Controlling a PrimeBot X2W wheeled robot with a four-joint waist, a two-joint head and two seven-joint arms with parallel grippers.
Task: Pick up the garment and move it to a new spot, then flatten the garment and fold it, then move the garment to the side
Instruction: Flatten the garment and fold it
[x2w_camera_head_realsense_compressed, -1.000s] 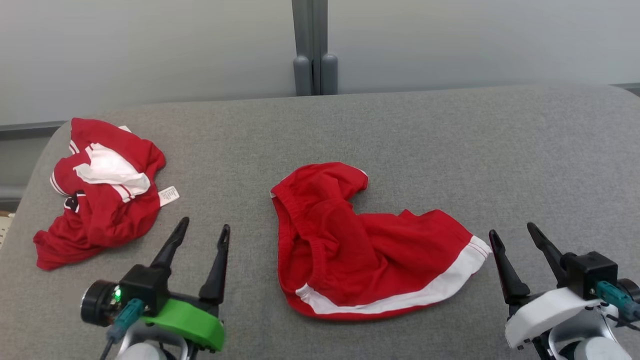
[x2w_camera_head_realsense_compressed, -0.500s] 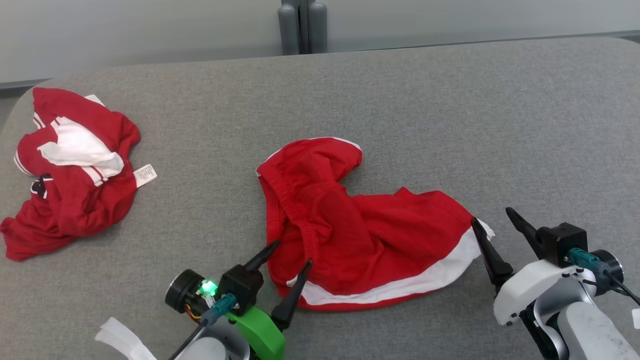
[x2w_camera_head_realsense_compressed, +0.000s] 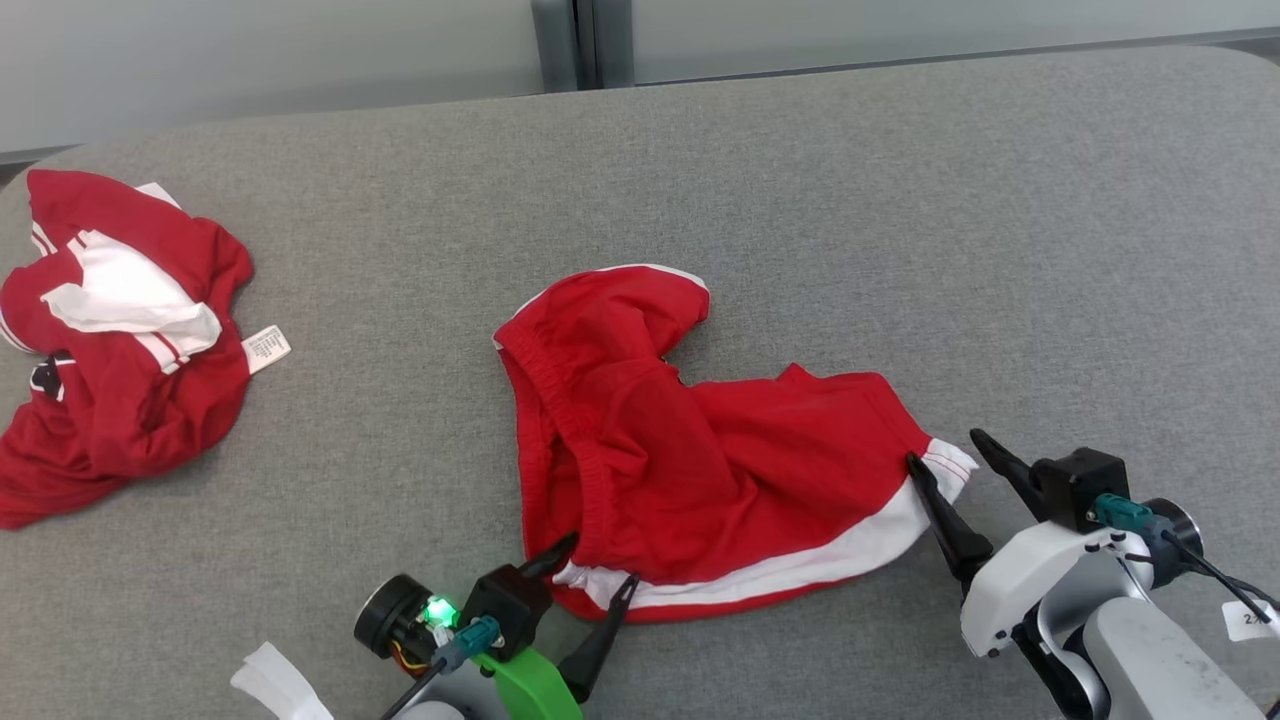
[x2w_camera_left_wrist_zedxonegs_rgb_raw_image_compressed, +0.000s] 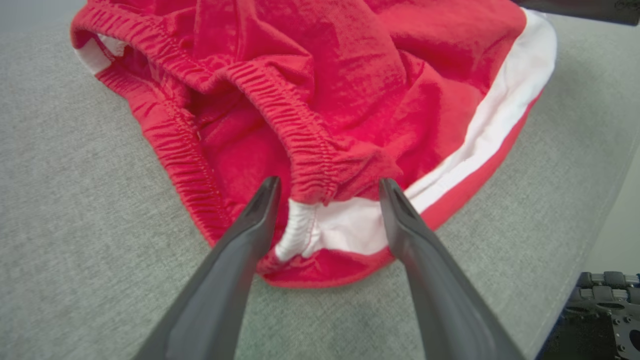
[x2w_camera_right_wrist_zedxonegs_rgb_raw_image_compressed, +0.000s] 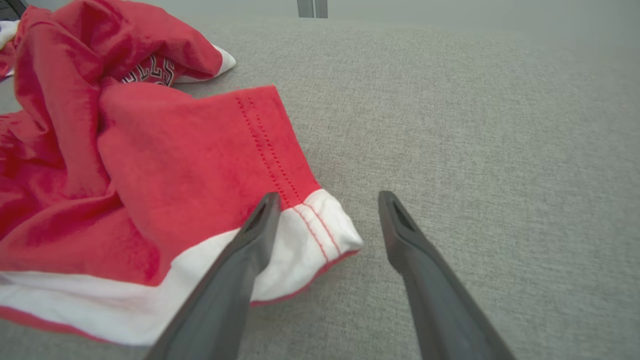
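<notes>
Head view: left tool (x2w_camera_head_realsense_compressed: 602, 559) and right tool (x2w_camera_head_realsense_compressed: 943, 446) spread at corners of red shorts (x2w_camera_head_realsense_compressed: 720, 470).

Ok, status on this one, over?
Left end effector open, astride shorts waistband corner. Right end effector open at hem corner. Shorts crumpled, not lifted. Nothing in the way.

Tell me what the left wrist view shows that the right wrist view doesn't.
Left wrist view: the gathered elastic waistband, its end inside the open left claw. Right wrist view: a stitched hem corner at the open right claw, and printed lettering on a far fold. Both: the red shorts with a white band, lying on grey fabric.
</notes>
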